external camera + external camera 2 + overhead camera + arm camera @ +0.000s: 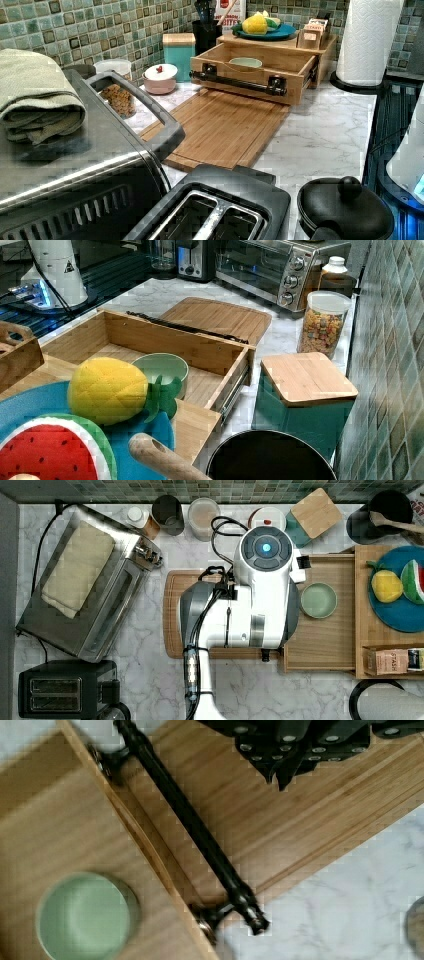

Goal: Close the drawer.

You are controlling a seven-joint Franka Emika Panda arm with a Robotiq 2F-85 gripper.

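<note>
Drawer (60, 835): standing open, holding green bowl (82, 917); black handle (192, 827) lying well below claw (285, 775), fingers pressed together, probably readying a push.

My hand (282, 770) hangs over the cutting board (220, 127), high above the drawer (280, 62) handle (190, 822). The drawer stands pulled out from its cabinet over the board's far end, with a bowl (318, 600) in it. In the top view, the toaster oven (100, 610) sits on the counter (240, 690) at the board's left.
</note>
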